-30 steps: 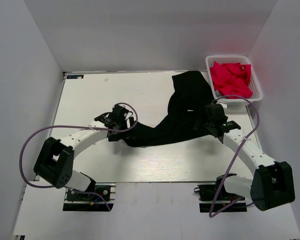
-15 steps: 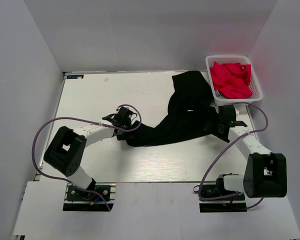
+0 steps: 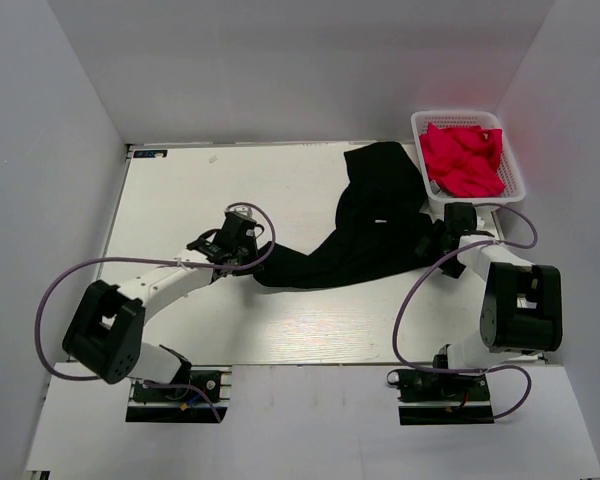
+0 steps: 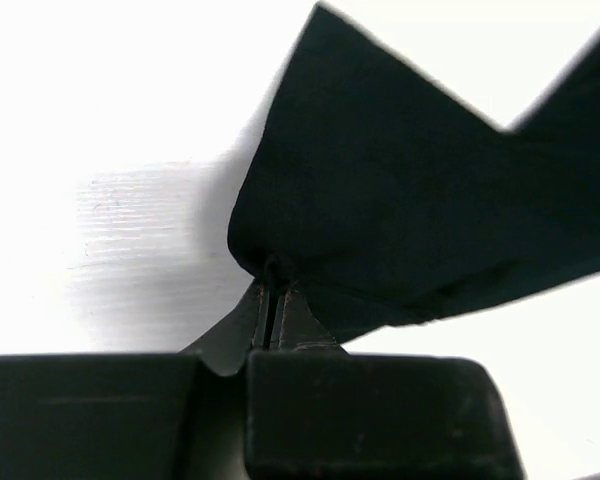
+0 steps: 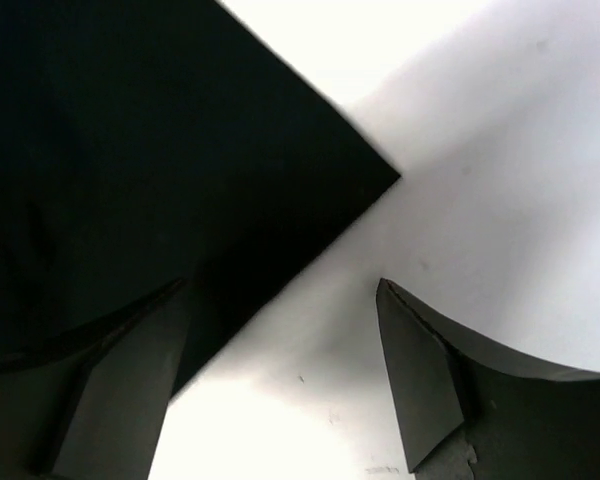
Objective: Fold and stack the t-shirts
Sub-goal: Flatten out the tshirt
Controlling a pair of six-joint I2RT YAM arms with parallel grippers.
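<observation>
A black t-shirt [image 3: 370, 225] lies crumpled on the white table [image 3: 180, 200], running from the back right toward the middle. My left gripper [image 3: 244, 252] is at the shirt's left tip. In the left wrist view the left gripper [image 4: 273, 292] is shut, pinching a fold of the black t-shirt [image 4: 410, 190]. My right gripper [image 3: 432, 243] sits at the shirt's right edge. In the right wrist view the right gripper [image 5: 280, 290] is open, with a corner of the black t-shirt [image 5: 130, 150] lying by its left finger and bare table between the tips.
A white basket [image 3: 421, 122] at the back right holds red cloth [image 3: 465, 158]. Grey walls enclose the table on three sides. Purple cables loop off both arms.
The left gripper has closed on the shirt's left tip. The right arm has folded back and its gripper has shifted right to the shirt's right edge, jaws slightly narrower.
</observation>
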